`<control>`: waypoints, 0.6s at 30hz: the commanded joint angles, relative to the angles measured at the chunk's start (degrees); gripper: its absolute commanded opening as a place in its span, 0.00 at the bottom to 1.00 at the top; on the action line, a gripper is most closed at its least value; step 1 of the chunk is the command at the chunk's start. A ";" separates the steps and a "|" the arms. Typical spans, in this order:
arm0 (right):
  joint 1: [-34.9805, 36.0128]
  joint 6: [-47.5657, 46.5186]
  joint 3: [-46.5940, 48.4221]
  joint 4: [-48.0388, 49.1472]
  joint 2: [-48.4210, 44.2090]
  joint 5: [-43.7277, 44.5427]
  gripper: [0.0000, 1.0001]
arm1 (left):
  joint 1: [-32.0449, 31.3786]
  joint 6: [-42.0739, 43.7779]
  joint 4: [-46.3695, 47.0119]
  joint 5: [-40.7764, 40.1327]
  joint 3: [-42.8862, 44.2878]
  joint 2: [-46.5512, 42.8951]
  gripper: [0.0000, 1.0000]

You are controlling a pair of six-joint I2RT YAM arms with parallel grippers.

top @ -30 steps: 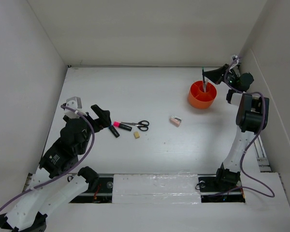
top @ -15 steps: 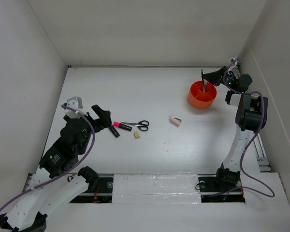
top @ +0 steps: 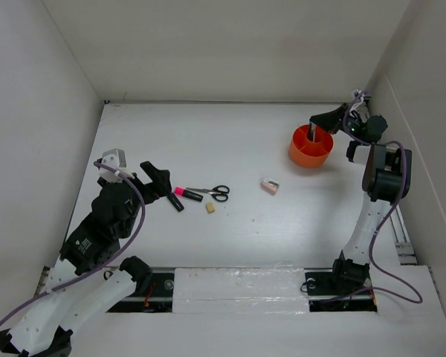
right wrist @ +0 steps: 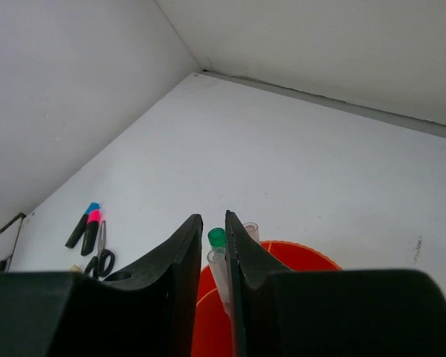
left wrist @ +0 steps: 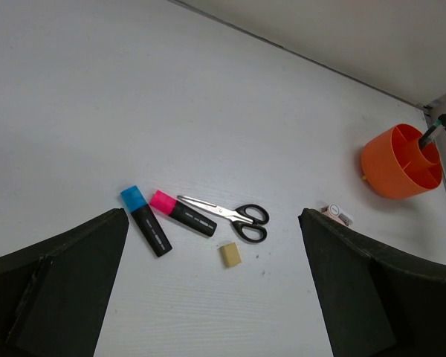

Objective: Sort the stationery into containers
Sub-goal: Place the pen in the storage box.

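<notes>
The orange pot [top: 311,146] stands at the far right, also in the left wrist view [left wrist: 401,161] and the right wrist view [right wrist: 312,256]. My right gripper [top: 317,117] hovers over its rim, jaws [right wrist: 213,219] a narrow gap apart around a green-capped pen [right wrist: 217,237] standing in the pot beside two clear-capped pens. My left gripper [top: 160,182] is open and empty, above and near the blue marker [left wrist: 145,219], pink marker [left wrist: 182,213], scissors [left wrist: 227,213] and eraser [left wrist: 230,254]. The sharpener [left wrist: 337,216] lies mid-table.
White walls enclose the table on the left, back and right; the pot is close to the right wall. The arm bases and a taped rail [top: 238,286] run along the near edge.
The dark pen that stood tall above the pot in my right gripper has dropped lower into the pot. The left arm has not moved.
</notes>
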 commanded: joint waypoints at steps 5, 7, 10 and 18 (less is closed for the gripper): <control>-1.23 -0.78 -1.29 29.78 -3.77 -0.64 0.26 | 0.28 0.86 2.09 0.17 -0.31 -0.44 1.00; -1.23 -0.78 -1.29 29.78 -5.35 -0.64 0.32 | 0.28 0.86 2.09 0.17 -0.31 -0.44 1.00; -1.23 -0.26 -1.82 29.78 -7.11 -0.11 0.37 | 0.28 0.86 2.09 0.17 -0.31 -0.44 1.00; -1.76 3.42 -1.82 29.78 -13.00 3.13 1.00 | 0.28 0.86 2.09 0.17 -0.31 0.09 1.00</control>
